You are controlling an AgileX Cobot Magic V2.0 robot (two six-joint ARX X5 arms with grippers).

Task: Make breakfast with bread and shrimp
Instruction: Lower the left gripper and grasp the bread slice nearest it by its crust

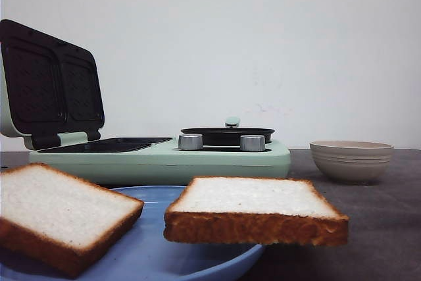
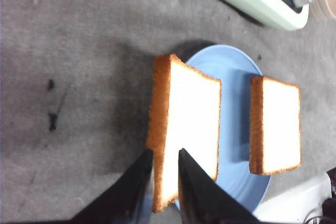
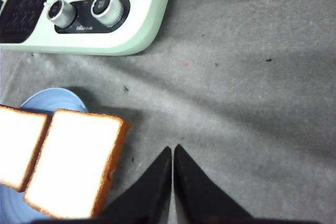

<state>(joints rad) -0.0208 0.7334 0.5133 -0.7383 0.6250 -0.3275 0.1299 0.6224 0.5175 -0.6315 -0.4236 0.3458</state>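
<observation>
Two slices of bread lie on a blue plate (image 1: 164, 248). The left slice (image 1: 59, 208) (image 2: 191, 119) is tilted and overhangs the plate's rim. My left gripper (image 2: 166, 150) is empty above this slice, its fingers slightly apart. The right slice (image 1: 253, 199) (image 3: 79, 161) lies flat and sticks out past the plate's right side. My right gripper (image 3: 172, 148) is shut and empty over the grey table, beside the right slice and apart from it. A bit of pink shrimp shows in the bowl.
A mint-green sandwich maker (image 1: 164, 159) stands behind the plate, with its dark lid (image 1: 49, 83) open, two silver knobs (image 3: 109, 8) and a small black pan (image 1: 227, 135). A beige ribbed bowl (image 1: 350, 160) sits at the back right.
</observation>
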